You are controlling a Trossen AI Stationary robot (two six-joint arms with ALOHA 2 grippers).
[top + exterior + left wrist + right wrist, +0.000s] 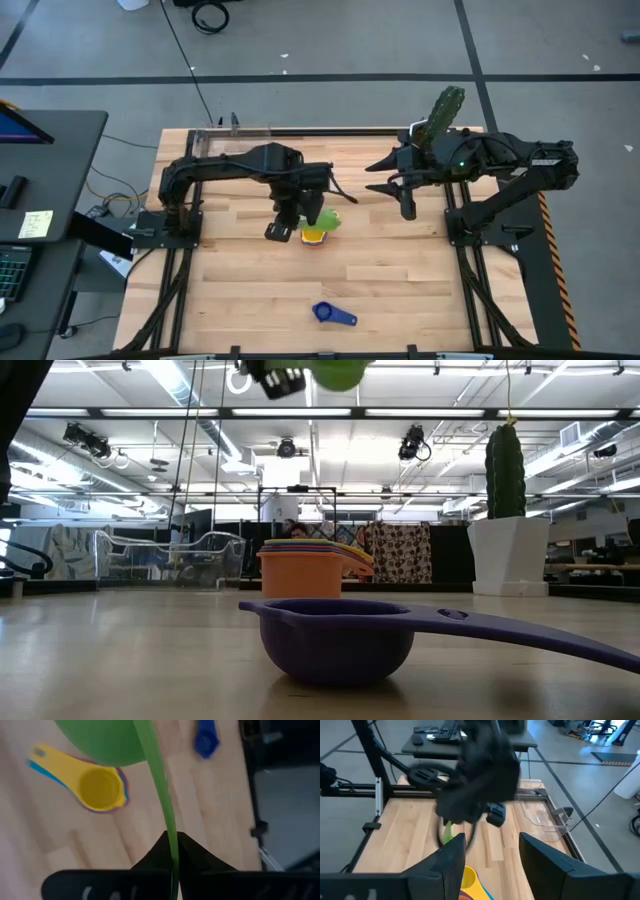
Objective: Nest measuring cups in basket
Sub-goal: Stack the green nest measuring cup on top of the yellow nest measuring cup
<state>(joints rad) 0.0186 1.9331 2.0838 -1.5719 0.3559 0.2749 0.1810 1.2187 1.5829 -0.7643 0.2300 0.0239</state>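
My left gripper (305, 213) is over the middle of the table, shut on the green measuring cup (326, 220), which hangs in the air above a stack of nested cups (314, 237). The stack (300, 568) has an orange cup outermost and a yellow one (100, 790) on top, and stands on its base. A dark blue cup (333, 315) rests on its bowl near the near edge. The clear basket (547, 815) stands at the far edge, left of centre. My right gripper (397, 186) waits open on the right, above the table. My left gripper (172, 842) pinches the green cup's flat handle (170, 835) near its free end between the two fingers. The fingers lie along the handle, and the bowl (105, 740) sticks out beyond the fingertips. The cup is lifted clear, high above the stack (340, 370).
A white pot with a green cactus (445, 110) stands at the far right corner, just behind my right arm. Bare wood lies between the stack and the dark blue cup (340, 635). A desk with a keyboard stands off the table's left side.
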